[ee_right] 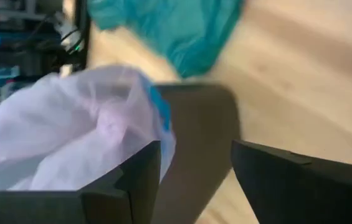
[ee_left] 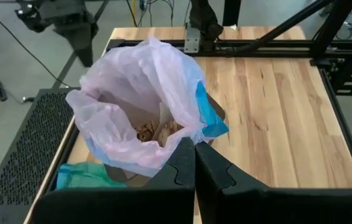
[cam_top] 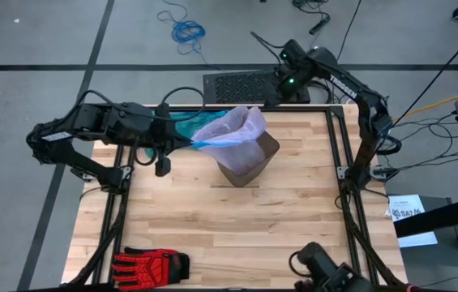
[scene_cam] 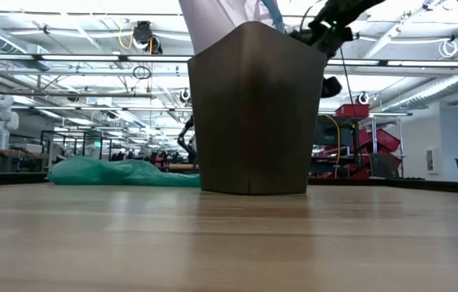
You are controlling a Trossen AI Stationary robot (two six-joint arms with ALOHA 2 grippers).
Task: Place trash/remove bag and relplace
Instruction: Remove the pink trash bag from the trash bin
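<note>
The bag [cam_top: 233, 128], thin pale pink-lavender plastic with a blue drawstring hem, lines a brown bin [cam_top: 249, 158] that stands on the wooden table. Crumbly tan trash [ee_left: 154, 129] lies inside it. My left gripper [cam_top: 186, 145] is at the bin's left side, shut on the bag's rim. My right gripper [ee_right: 194, 180] hovers open by the bin's far right rim, above the bag's edge [ee_right: 101, 124], touching nothing. A teal-green bag [cam_top: 181, 122] lies crumpled on the table at the bin's far left. My left gripper pinches the bag's rim [ee_left: 171, 150] between its two shut fingers, beside the blue drawstring hem [ee_left: 210, 121]. The fingers come from the table's left, slanting downward. The hem is drawn out to a point [cam_top: 200, 143] toward the gripper, and the rest of the bag stays in the bin.
A red and black glove [cam_top: 151, 264] lies at the table's near left corner. A black perforated panel [cam_top: 237, 85] sits past the far edge. Bare wood [cam_top: 212, 219] stretches between the bin and the near edge.
</note>
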